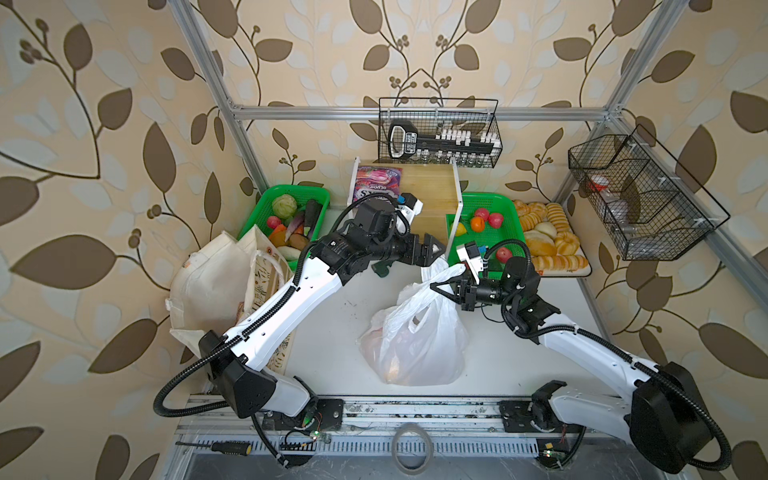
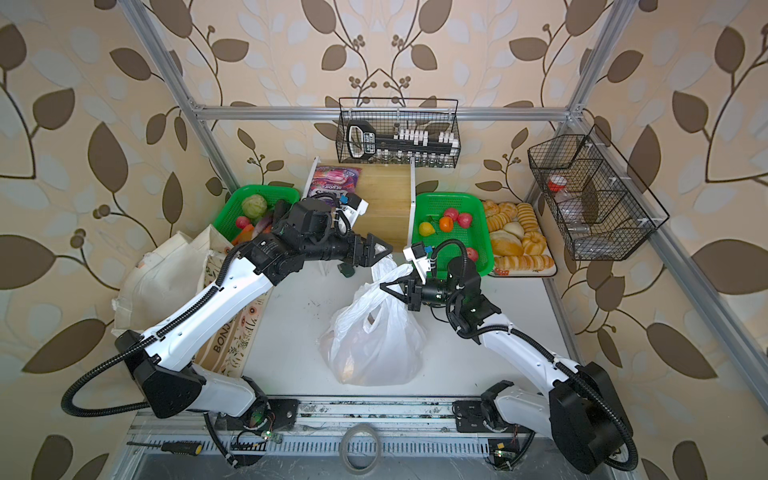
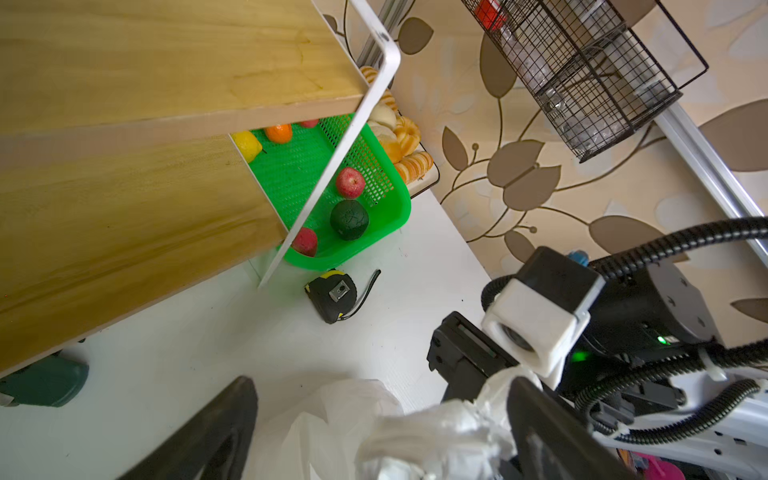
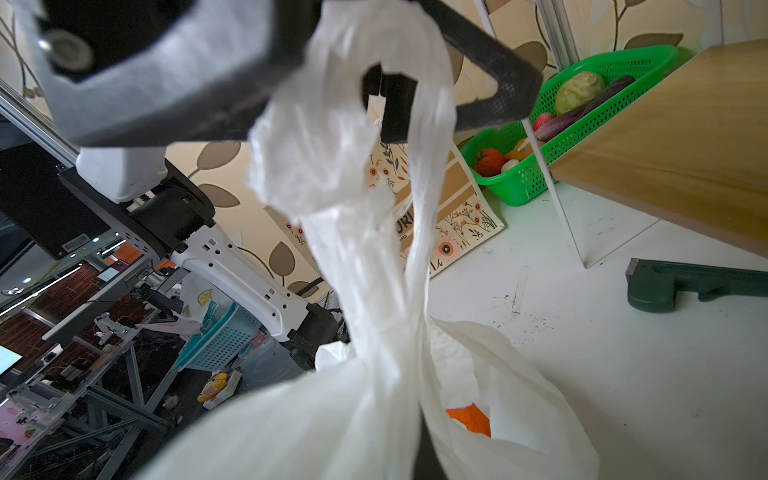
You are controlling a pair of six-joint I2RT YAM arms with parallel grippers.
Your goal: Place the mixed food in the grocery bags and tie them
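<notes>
Gripping the bunched loop handles of the white plastic carrier (image 1: 415, 345) is the right end effector (image 1: 434, 286), jaws shut on the film. Its wrist view shows the thin crinkly plastic roped into a strand from the fingers (image 4: 478, 45) down to the bag body. Left end effector (image 1: 436, 249) sits just beside the handle tips with jaws spread wide, holding nothing. In its wrist view a puff of film lies between the black fingers (image 3: 208, 428).

Carrier sits slumped mid-bench, semi-translucent and bulging; an orange item (image 4: 469, 417) shows through its mouth. Cream canvas tote (image 1: 208, 286), soft and rumpled with a floral print, leans at the bench edge on the left arm's (image 1: 282, 307) side, partly hidden by that arm. Purple sweets packet (image 1: 376, 183), glossy, lies flat on top of the shelf riser (image 1: 432, 187): light wood grain boards on white metal legs.

Two green plastic mesh baskets flank the riser. Veg basket (image 1: 293, 189) holds a pale cabbage (image 1: 284, 204) and other toy vegetables. Fruit basket (image 1: 505, 205) holds red apples (image 1: 494, 219), an orange (image 1: 478, 224) and a yellow pear (image 1: 460, 228). Toy bread rolls (image 1: 540, 245) sit beside the fruit basket.

Yellow-black tape measure (image 3: 332, 295) and a dark green plastic tool (image 4: 665, 286) lie on the bench (image 1: 332, 316): white, matt, scuffed with dark specks.

Cell: aluminium extrusion frame (image 1: 415, 111), rear wire basket (image 1: 415, 124) and side wire basket (image 1: 648, 208) in black mesh hung on it, beige wallpaper (image 1: 104, 124) with brown leaves. Screwdriver (image 1: 228, 446) lies on the front rail.
</notes>
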